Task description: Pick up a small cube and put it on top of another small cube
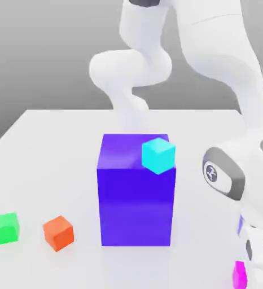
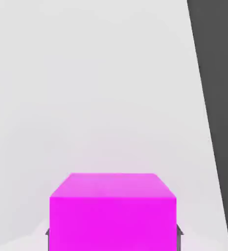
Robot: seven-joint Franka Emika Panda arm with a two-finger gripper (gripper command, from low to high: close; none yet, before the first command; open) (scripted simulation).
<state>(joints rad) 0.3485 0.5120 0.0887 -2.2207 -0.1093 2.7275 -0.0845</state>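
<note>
Magenta cube (image 2: 113, 211) clamped between my gripper's (image 1: 239, 275) fingers, low at the exterior view's bottom right corner on the white table (image 1: 55, 147); tall blue block (image 1: 135, 192) mid-frame, cyan cube (image 1: 158, 155) against its upper right edge; orange cube (image 1: 58, 232), green cube (image 1: 6, 228) at lower left

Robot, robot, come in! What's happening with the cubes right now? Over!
End effector shut on magenta cube. Cube at table level. Big purple block with cyan cube stands nearby.
</note>
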